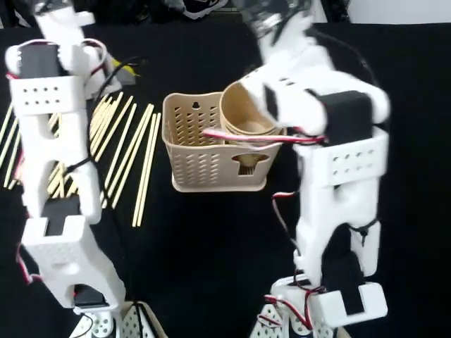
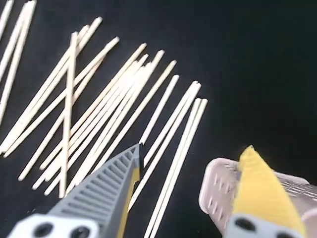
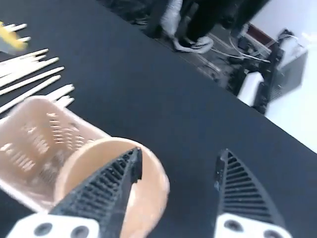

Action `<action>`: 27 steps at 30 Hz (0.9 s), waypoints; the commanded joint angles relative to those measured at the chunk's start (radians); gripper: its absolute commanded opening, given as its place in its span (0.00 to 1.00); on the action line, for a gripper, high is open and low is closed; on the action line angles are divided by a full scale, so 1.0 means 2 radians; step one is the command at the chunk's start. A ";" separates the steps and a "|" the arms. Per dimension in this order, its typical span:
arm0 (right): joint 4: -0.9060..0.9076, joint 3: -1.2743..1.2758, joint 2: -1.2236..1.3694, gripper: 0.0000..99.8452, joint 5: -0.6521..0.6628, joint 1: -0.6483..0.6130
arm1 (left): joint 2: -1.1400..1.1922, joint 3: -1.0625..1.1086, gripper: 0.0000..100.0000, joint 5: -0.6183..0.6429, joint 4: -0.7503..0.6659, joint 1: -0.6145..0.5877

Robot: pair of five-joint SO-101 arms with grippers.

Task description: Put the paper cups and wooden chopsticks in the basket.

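Several wooden chopsticks [image 1: 127, 151] lie fanned on the black table, left of the beige basket [image 1: 211, 158]. Stacked paper cups [image 1: 246, 116] stand tilted in the basket's right half. My left gripper [image 2: 194, 147] hangs open above the chopsticks [image 2: 114, 104], holding nothing, with a corner of the basket [image 2: 218, 186] close by. My right gripper [image 3: 181, 153] is open above the basket [image 3: 34, 144]. One of its fingers [image 3: 111, 183] passes in front of the top cup's rim [image 3: 153, 176], and nothing sits between the fingers.
More chopsticks [image 1: 7, 141] lie at the table's far left edge. The left arm [image 1: 49, 141] stands over part of the chopstick pile and the right arm [image 1: 331, 148] rises right of the basket. Beyond the table's far edge is floor clutter [image 3: 257, 84].
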 commanded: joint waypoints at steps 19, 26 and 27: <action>-0.150 0.280 -0.020 0.01 -0.172 0.292 | -0.044 0.334 0.31 -0.180 -0.123 0.006; -0.373 0.510 -0.016 0.01 -0.218 0.282 | 0.061 0.308 0.31 -0.176 -0.162 0.016; -0.407 0.539 -0.015 0.01 -0.236 0.277 | 0.085 0.291 0.31 -0.176 -0.160 0.016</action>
